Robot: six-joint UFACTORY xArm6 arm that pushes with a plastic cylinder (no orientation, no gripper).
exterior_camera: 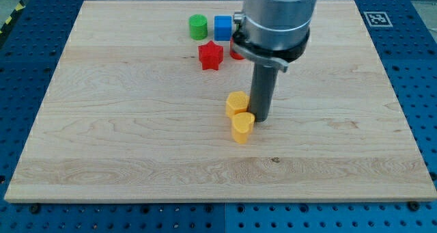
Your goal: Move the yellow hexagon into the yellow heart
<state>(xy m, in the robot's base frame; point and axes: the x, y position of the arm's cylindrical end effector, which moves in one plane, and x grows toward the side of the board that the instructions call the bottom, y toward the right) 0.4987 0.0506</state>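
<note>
The yellow hexagon (237, 103) lies near the middle of the wooden board (123, 137). The yellow heart (242, 127) sits just below it, and the two touch or nearly touch. My tip (261, 119) is down on the board just right of both yellow blocks, close against the hexagon's right side and the heart's upper right. The rod rises from it into the large grey arm housing (276, 18) at the view's top.
A green cylinder (198, 26) and a blue cube (222, 27) stand at the view's top. A red star (210, 55) lies below them. Another red block (236, 54) is mostly hidden behind the arm. A black-and-white marker (374, 18) sits at the board's top right corner.
</note>
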